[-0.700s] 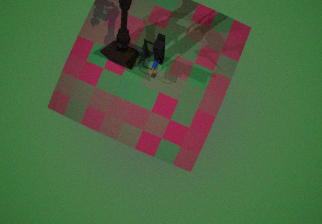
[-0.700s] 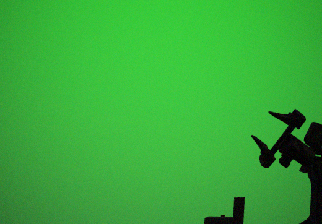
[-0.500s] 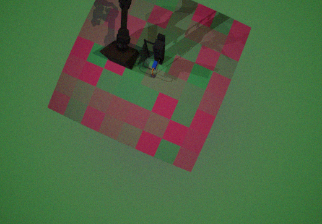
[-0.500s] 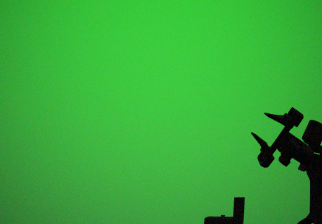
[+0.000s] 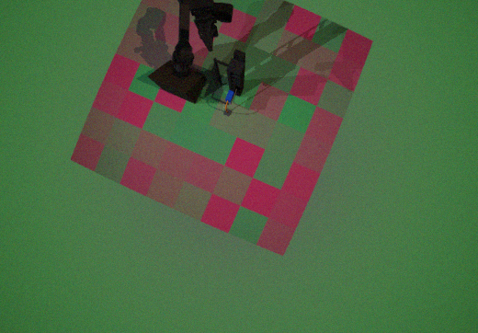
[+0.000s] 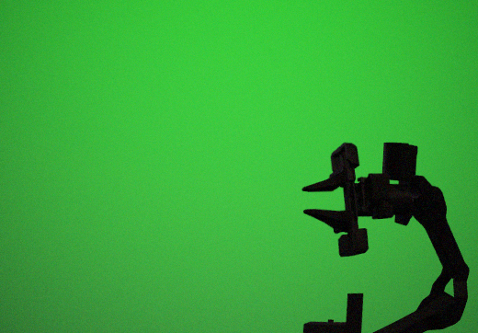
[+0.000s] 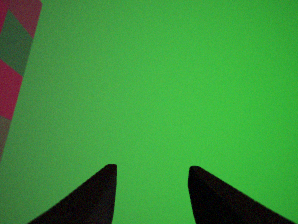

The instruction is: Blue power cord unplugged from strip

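Observation:
My gripper point(image 5: 211, 50) point(image 6: 303, 200) point(image 7: 152, 174) is open and empty, its two dark fingers parted. In the exterior view it is raised well above the dark block point(image 6: 355, 310) at the bottom. In the top view a small blue piece point(image 5: 230, 96), which looks like the blue plug, is at the lower end of a long dark body point(image 5: 236, 71) that may be the power strip. The gripper shows up and to the left of them, apart from both. Whether the plug sits in a socket is too small to tell. The wrist view shows neither plug nor strip.
A dark angled frame point(image 5: 218, 72) stands left of the long dark body. An orange piece point(image 5: 226, 106) and a small dark piece point(image 5: 227, 112) are below the blue one, with thin dark curved lines around them. The arm's base point(image 5: 176, 82) is to the left on the checkered mat point(image 5: 244, 155).

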Controlling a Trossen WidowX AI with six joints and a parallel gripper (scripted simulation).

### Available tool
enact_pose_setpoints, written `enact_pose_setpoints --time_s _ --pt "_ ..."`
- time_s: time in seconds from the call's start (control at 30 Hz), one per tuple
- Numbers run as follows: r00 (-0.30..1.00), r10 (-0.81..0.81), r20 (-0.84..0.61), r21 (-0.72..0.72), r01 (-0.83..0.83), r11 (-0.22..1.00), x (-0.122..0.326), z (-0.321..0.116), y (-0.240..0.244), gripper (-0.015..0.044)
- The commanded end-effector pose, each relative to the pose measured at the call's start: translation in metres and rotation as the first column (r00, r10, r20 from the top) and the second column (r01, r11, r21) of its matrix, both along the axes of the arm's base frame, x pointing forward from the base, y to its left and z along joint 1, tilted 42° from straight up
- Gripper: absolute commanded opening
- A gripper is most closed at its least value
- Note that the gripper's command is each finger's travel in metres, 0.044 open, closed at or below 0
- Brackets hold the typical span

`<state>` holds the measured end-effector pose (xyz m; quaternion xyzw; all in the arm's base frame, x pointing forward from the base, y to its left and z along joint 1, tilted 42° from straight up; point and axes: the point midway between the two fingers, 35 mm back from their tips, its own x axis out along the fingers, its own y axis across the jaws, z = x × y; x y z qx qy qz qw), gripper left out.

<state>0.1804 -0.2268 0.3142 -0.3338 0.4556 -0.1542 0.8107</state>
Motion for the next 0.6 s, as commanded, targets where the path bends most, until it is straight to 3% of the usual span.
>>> enact_pose_setpoints --time_s 0.0,0.13,0.3,0.43,0.57 --pt "0.985 -0.167 0.038 0.422 0.135 0.896 0.038 -0.063 -0.001 0.016" --pt "0.955 -0.296 -0.024 0.636 0.243 0.732 0.056 -0.1 0.005 0.016" --pt "0.877 -0.44 -0.194 0.808 0.398 0.435 0.074 -0.146 0.019 0.016" --pt "0.772 -0.507 -0.383 0.837 0.522 0.163 0.084 -0.181 0.035 0.016" --pt "0.625 -0.517 -0.585 0.768 0.632 -0.106 0.091 -0.215 0.055 0.016"
